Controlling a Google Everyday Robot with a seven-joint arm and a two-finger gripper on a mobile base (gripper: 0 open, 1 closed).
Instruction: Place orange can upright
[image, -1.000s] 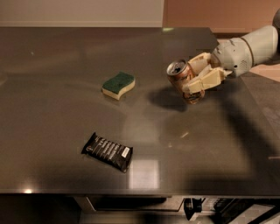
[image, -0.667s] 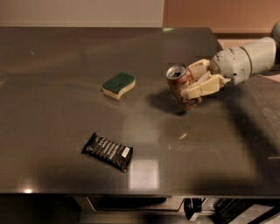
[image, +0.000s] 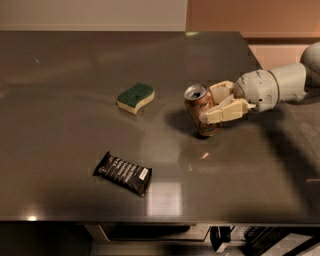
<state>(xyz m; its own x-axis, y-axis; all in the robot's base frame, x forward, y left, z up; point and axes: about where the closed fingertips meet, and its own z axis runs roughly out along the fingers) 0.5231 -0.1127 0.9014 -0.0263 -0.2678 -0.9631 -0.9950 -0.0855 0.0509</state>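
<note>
Orange can (image: 196, 106), clamped in gripper (image: 214, 103), has been lowered since a second ago; base now appears seated on surface (image: 240, 170) below gripper. Slight tilt noted; release judged near.

1. Locate the orange can (image: 199, 106) right of centre on the surface (image: 70, 60). You will see a coppery orange-brown body, a silver-rimmed top and pale markings.
2. Check its pose: it is nearly upright, top end up and leaning slightly left. Its lower end meets its own shadow on the surface.
3. Note the end effector (image: 211, 104) reaching in from the right, with its fingers (image: 227, 111) clamped against the can's sides.
</note>
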